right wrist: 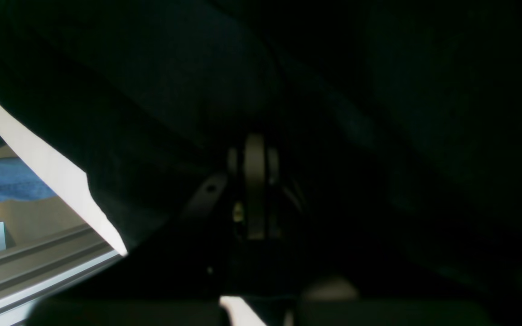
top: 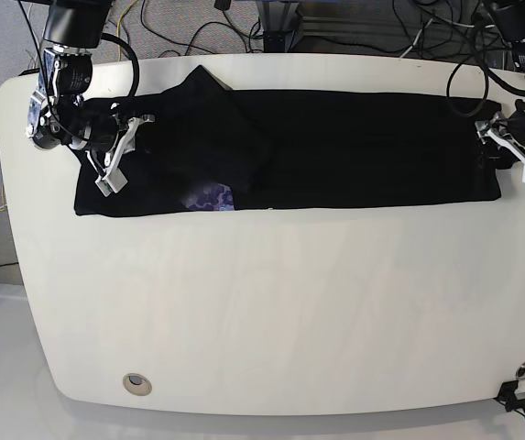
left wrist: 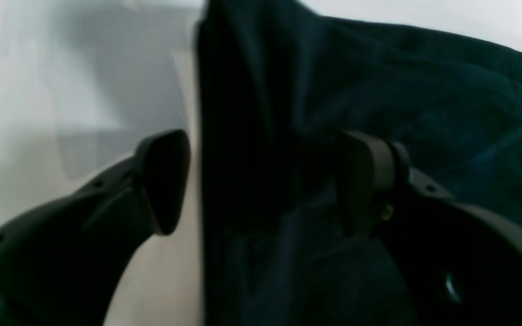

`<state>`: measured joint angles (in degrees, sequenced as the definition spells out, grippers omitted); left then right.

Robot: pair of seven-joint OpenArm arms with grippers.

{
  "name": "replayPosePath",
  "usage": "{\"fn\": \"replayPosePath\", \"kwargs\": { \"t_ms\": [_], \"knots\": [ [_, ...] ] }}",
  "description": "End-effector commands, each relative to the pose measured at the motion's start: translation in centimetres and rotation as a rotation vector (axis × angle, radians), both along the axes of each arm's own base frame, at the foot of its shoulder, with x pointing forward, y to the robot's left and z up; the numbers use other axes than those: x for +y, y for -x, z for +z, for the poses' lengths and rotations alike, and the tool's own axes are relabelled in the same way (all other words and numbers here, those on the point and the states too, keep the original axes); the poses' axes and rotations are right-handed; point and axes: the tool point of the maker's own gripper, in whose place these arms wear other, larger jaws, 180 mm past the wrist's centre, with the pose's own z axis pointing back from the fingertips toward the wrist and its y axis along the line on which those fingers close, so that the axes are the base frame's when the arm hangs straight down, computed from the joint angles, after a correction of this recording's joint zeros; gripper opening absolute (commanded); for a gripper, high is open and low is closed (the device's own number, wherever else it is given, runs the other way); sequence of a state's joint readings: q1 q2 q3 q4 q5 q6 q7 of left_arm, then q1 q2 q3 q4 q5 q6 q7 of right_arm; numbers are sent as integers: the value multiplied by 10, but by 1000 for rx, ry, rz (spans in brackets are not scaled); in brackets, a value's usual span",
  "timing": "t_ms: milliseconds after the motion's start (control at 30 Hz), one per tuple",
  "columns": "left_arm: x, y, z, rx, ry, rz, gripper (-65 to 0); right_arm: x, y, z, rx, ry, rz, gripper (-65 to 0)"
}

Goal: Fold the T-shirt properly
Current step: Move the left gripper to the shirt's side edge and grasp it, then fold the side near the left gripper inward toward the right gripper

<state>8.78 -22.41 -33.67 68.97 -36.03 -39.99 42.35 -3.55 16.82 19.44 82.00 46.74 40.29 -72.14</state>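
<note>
Surface: white rounded table fills most of the base view; cables run along the floor past its top edge.
T-shirt: black T-shirt lies as a long horizontal band across the upper part of the table, reaching from upper left to upper right; a bunched fold sits at its left of centre, with a small patch of purple print showing at the lower edge.
Left gripper: left gripper at the upper right of the base view, at the shirt's right end; in its wrist view the jaws stand wide apart — a ridge of black cloth rises between them, gripped by neither.
Right gripper: right gripper at the upper left, over the shirt's left end; its wrist view is nearly filled with dark cloth, and the fingers are pressed together — whether cloth is pinched cannot be told.
</note>
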Motion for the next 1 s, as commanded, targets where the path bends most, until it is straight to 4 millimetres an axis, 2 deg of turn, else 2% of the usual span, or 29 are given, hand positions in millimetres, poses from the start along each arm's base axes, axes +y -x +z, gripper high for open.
{"fn": "replayPosePath", "kwargs": {
  "t_ms": [0, 133, 167, 200, 333, 467, 533, 633, 700, 800, 900, 967],
  "knots": [
    [-5, 12, -12, 77, -19, -42, -184, -9, 3, -3, 25, 49, 12, -650],
    [-8, 23, -15, 98, -27, -60, -194, -9, 3, -3, 24, 49, 12, -650],
    [-11, 20, -12, 89, -34, -74, -238, -9, 3, -3, 24, 49, 12, -650],
    [-13, 20, -11, 88, -40, -85, -305, -8, 3, -3, 24, 47, 11, -650],
    [-17, 18, -2, 64, -66, -112, -650, -8, 3, -3, 22, 47, 11, -650],
    [-24, 7, 21, 8, -112, -159, -650, -8, 3, -3, 22, 47, 11, -650],
    [-38, -1, 42, -45, -108, -201, -650, -8, 3, -3, 24, 46, 10, -650],
    [-73, -9, 72, -121, -78, -272, -650, -8, 3, -3, 24, 46, 10, -650],
    [-96, -11, 85, -148, -70, -313, -650, -3, 3, -4, 24, 32, 9, -650],
    [-144, -17, 91, -168, -38, -402, -650, 2, 3, -4, 24, 22, 9, -650],
    [-198, -15, 83, -159, 63, -474, -650, 2, 3, -5, 24, 20, 9, -650],
    [-226, -13, 81, -164, 117, -511, -650, 2, 3, -5, 24, 20, 9, -650]
  ]
}}
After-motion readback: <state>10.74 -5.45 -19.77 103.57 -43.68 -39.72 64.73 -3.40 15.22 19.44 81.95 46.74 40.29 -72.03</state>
